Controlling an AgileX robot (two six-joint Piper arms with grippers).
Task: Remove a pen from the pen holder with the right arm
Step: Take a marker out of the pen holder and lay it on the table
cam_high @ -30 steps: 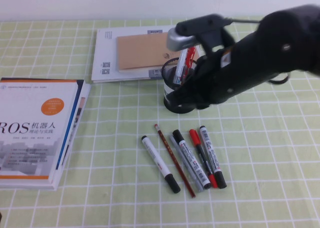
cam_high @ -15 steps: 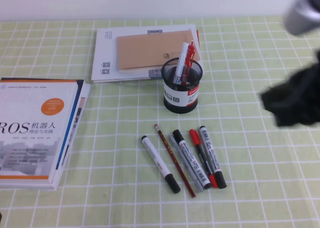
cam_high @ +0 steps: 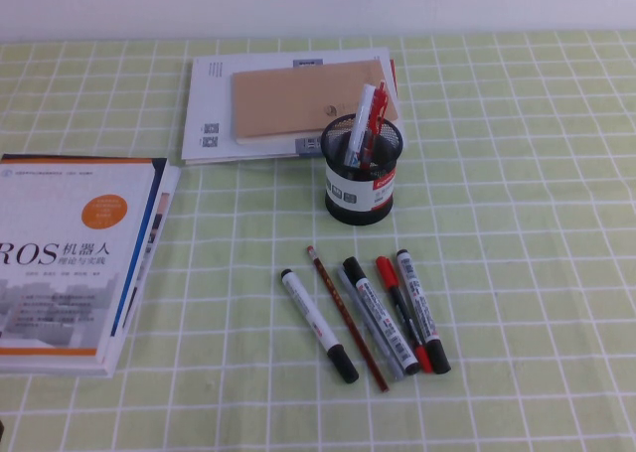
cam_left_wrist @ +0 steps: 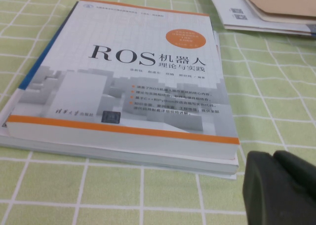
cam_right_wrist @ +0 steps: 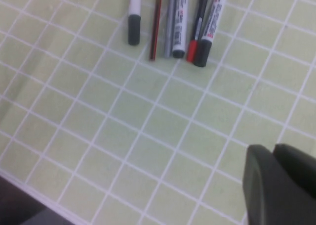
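Observation:
The black mesh pen holder (cam_high: pixel 359 186) stands at mid-table with a white and a red pen (cam_high: pixel 365 122) sticking out of it. Several pens and a pencil (cam_high: pixel 369 313) lie side by side on the cloth in front of it. Neither arm shows in the high view. In the right wrist view my right gripper (cam_right_wrist: pixel 273 158) is shut with nothing in it, above the bare cloth on the near side of the loose pens (cam_right_wrist: pixel 178 22). In the left wrist view my left gripper (cam_left_wrist: pixel 273 160) is shut and empty, just beside the ROS book (cam_left_wrist: pixel 138 81).
The ROS book (cam_high: pixel 75 258) lies at the left. A white booklet with a brown notebook (cam_high: pixel 298 99) on it lies behind the holder. The green checked cloth (cam_high: pixel 517 253) covers the table; its near edge (cam_right_wrist: pixel 29 185) shows in the right wrist view.
My right arm was over the pen holder, then swung away to the right and out of the high view. The pens in the holder stand as before.

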